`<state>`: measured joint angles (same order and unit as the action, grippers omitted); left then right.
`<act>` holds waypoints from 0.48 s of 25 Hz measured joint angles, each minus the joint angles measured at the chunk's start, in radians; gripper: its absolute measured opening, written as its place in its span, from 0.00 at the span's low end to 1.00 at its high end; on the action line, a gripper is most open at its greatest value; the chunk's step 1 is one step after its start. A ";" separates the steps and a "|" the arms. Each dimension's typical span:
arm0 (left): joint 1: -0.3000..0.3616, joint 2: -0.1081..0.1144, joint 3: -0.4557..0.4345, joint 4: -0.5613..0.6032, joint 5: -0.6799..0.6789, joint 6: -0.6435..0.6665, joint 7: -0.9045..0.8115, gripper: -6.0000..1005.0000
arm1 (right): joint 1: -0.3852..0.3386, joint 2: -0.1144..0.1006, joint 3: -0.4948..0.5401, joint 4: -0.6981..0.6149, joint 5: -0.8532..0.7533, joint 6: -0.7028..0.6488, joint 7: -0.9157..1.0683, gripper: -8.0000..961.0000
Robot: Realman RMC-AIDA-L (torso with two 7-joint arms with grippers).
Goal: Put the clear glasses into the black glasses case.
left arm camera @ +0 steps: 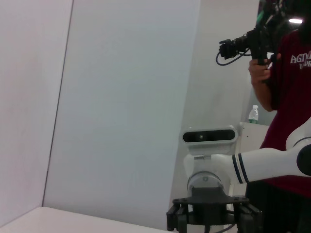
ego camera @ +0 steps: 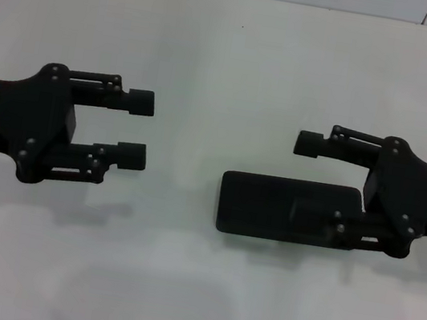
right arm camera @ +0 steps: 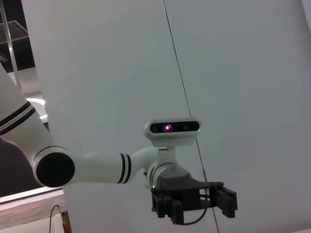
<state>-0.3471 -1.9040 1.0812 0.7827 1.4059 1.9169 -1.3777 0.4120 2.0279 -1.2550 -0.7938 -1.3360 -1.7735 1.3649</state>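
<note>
Spanning the head view: a plain white matte table (ego camera: 230,57), meeting a pale tiled wall along the frame's top edge.
Room: the left wrist view shows pale wall panels and, upper right, a person in a dark red shirt (left arm camera: 291,97) holding a camera.
Black glasses case: flat matte black rectangular case (ego camera: 271,207), closed, lying right of centre.
Right gripper (ego camera: 302,178): fingers apart, lower finger over the case.
Left gripper (ego camera: 137,129): centre left, fingers apart, empty.
Clear glasses: cannot tell where.

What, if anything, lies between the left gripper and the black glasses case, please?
Nothing visible: only bare table separates the left gripper from the black glasses case. The right gripper hovers at its right end.
</note>
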 joint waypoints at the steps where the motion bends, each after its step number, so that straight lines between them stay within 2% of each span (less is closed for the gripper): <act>1: 0.003 0.000 -0.006 0.000 0.000 0.003 0.000 0.62 | 0.000 0.000 -0.004 0.001 0.004 0.003 -0.001 0.76; 4: 0.006 0.000 -0.016 0.000 0.002 0.006 0.000 0.62 | -0.003 0.000 -0.014 0.003 0.024 0.004 -0.008 0.80; 12: 0.001 -0.011 -0.017 0.001 0.047 0.008 0.003 0.62 | -0.007 0.000 -0.027 0.016 0.051 -0.001 -0.024 0.80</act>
<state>-0.3464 -1.9150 1.0638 0.7834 1.4533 1.9248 -1.3747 0.4047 2.0279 -1.2818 -0.7777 -1.2853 -1.7747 1.3408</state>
